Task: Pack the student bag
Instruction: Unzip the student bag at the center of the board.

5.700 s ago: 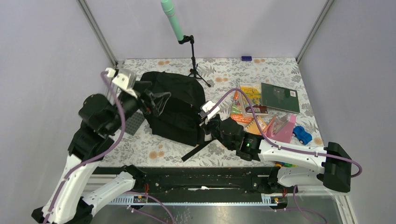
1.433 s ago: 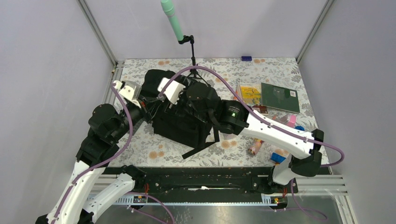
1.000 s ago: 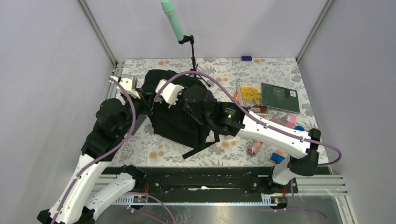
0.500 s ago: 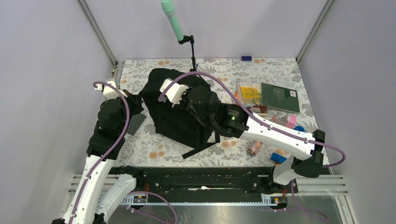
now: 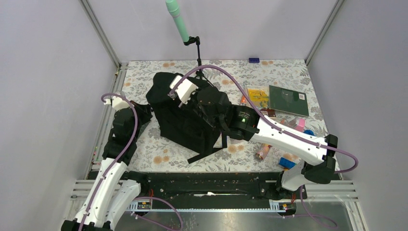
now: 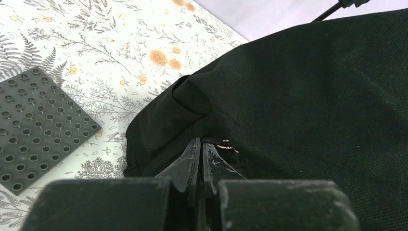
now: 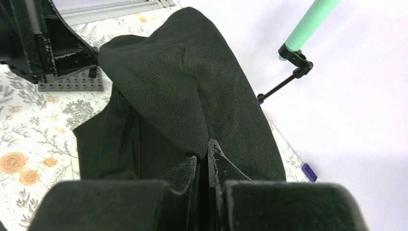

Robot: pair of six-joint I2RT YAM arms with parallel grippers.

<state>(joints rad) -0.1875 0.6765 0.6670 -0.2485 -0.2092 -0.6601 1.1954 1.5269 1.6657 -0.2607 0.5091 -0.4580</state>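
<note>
The student bag (image 5: pixel 179 126) lies left of centre on the floral tabletop (image 5: pixel 159 155), long axis running far-left to near-right, a strap trailing at its near end — right hand (image 7: pixel 204 155) pinched on a raised ridge of its fabric, left hand (image 6: pixel 199 145) closed tight against a left-edge fold.

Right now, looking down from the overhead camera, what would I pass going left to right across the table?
Left robot arm → black backpack → yellow booklet → dark green book.
</note>
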